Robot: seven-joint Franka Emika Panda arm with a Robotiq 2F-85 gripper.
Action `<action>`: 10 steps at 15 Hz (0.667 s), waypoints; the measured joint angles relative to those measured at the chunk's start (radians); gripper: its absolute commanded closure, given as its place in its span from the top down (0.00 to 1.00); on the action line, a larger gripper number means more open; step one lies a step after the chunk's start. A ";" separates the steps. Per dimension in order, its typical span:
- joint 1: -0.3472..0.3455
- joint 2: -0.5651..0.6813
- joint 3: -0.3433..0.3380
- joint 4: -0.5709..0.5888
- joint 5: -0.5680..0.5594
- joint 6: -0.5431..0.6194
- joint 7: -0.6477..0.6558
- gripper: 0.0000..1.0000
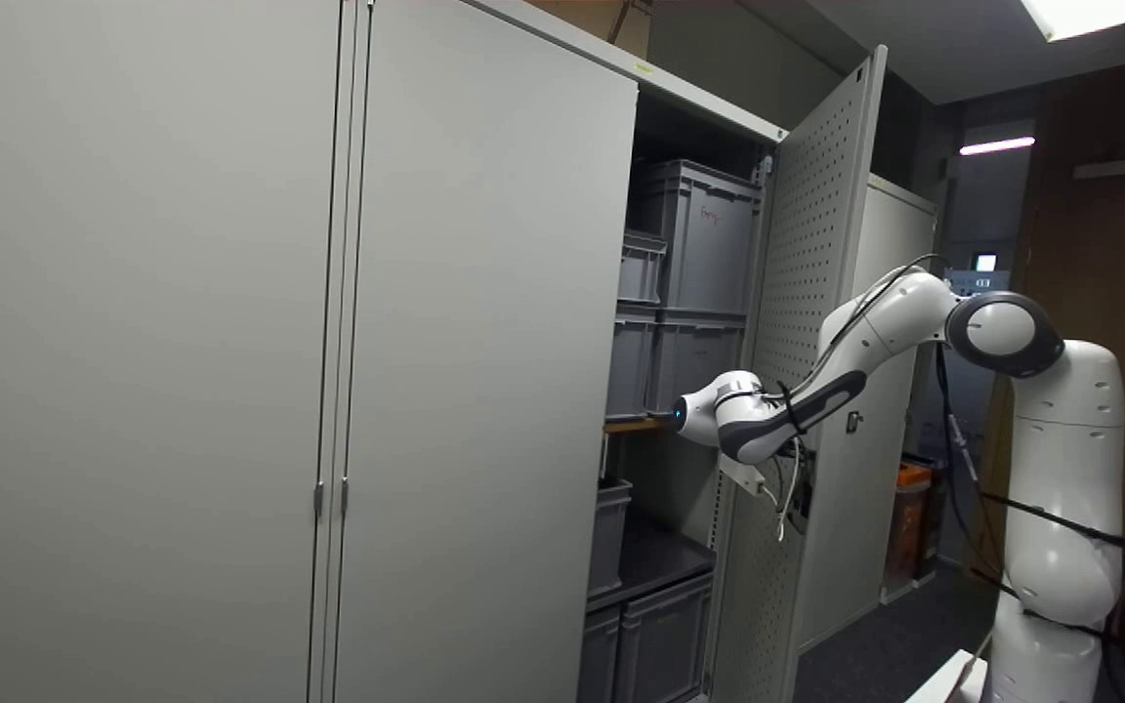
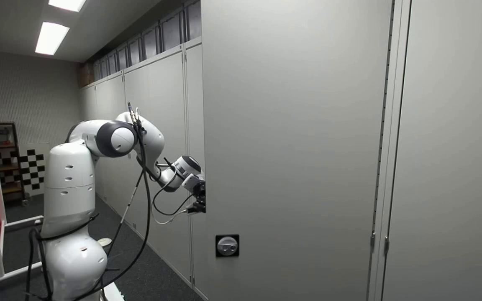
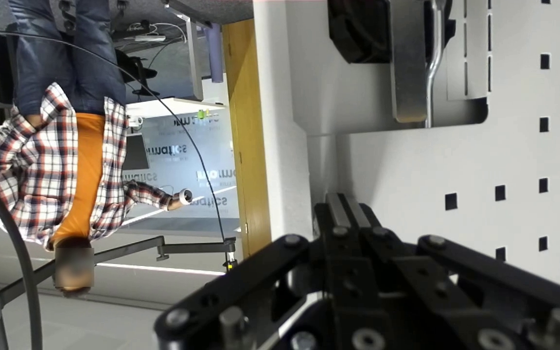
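Wrist view: the pincer (image 3: 348, 204) is pressed together, its two slim fingertips (image 3: 337, 209) lying side by side before the inner face of a grey cabinet door (image 3: 401, 160). They are just beside the door's folded edge (image 3: 282, 121); whether they touch the metal cannot be told. Near them, a cut-out in the same face contains a flat metal plate (image 3: 409, 63), a bent rod (image 3: 434, 63) and a black block (image 3: 358, 29); square perforations mark the panel alongside. Across the folded edge, a person (image 3: 66, 170) in a plaid shirt over an orange top appears head down, with a yellowish wooden panel (image 3: 248, 136) between that figure and the door.

Both exterior views: the cabinet door stands open, with the robot arm (image 1: 1065, 469) extended to it. Grey storage bins (image 1: 709, 244) occupy the shelves inside the cabinet (image 1: 504, 342), some stacked on others. Beyond the door is an orange-topped bin (image 1: 907, 517). In an exterior view the door's outer face carries a round lock (image 2: 227, 246) near its free edge, behind which the pincer is largely hidden. A black-and-white checkered panel (image 2: 32, 169) stands in the background.
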 measured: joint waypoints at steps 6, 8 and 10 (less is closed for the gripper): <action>-0.006 -0.001 -0.015 -0.002 -0.001 -0.035 0.000 0.00; -0.011 -0.001 -0.016 -0.003 -0.001 -0.044 0.000 0.00; -0.015 -0.002 -0.018 -0.004 -0.002 -0.053 0.000 0.00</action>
